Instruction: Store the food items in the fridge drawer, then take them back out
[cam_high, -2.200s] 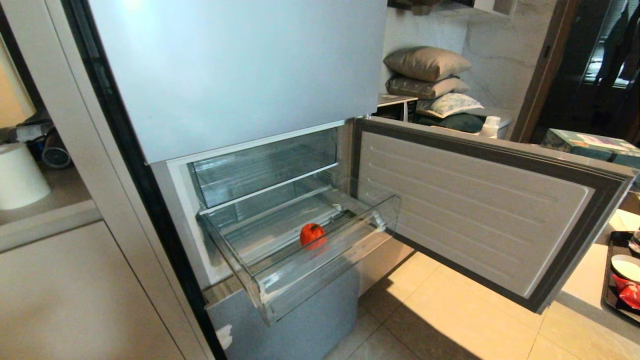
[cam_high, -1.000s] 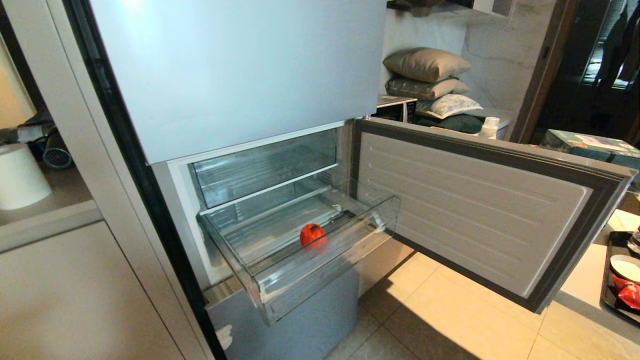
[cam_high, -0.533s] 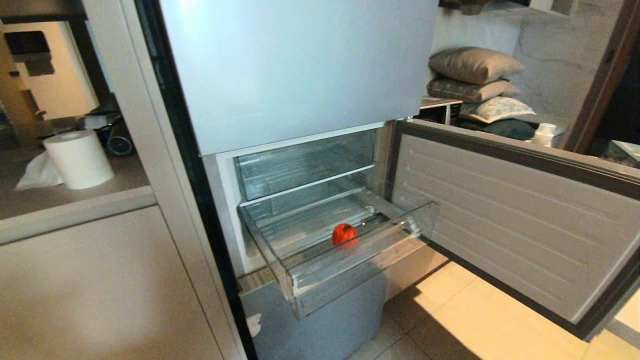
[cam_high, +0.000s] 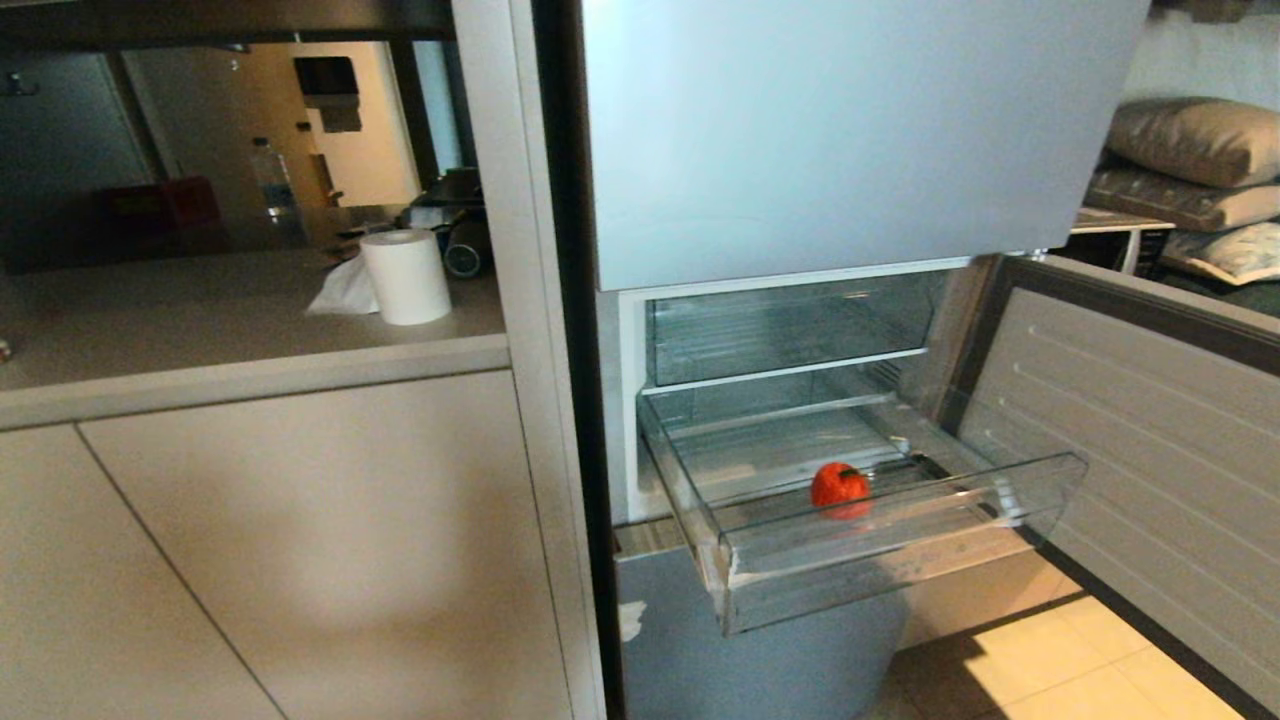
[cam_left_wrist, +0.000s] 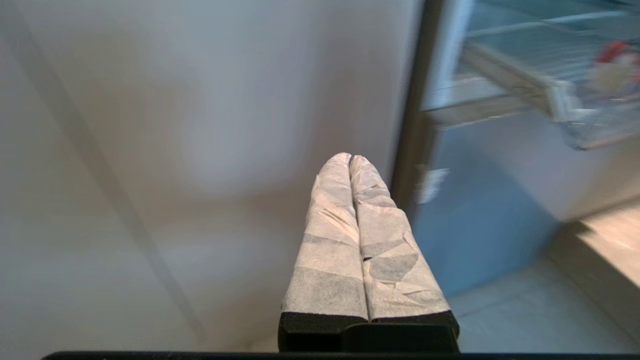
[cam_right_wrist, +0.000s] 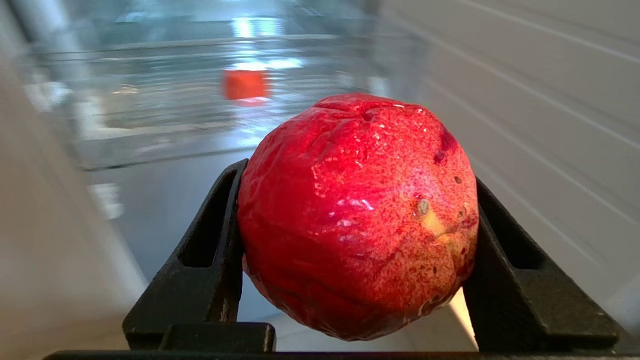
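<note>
Camera has swung left since the earlier frames; fridge now sits right of centre, things themselves unmoved. Drawer (cam_high: 900, 540) still pulled out, tomato (cam_high: 840, 487) on its ribbed floor. Right hand (cam_right_wrist: 357, 220) clamped on the second red fruit (cam_right_wrist: 357, 215), facing the drawer. Left hand (cam_left_wrist: 350, 160) pressed together, empty, before the cabinet (cam_left_wrist: 175, 125).

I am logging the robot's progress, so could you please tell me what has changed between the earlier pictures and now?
The head view has swung to the left: the fridge drawer now sits right of centre, and the counter with the paper roll shows more fully. The tomato lies where it was in the open drawer. Neither tool appears in the head view.
</note>
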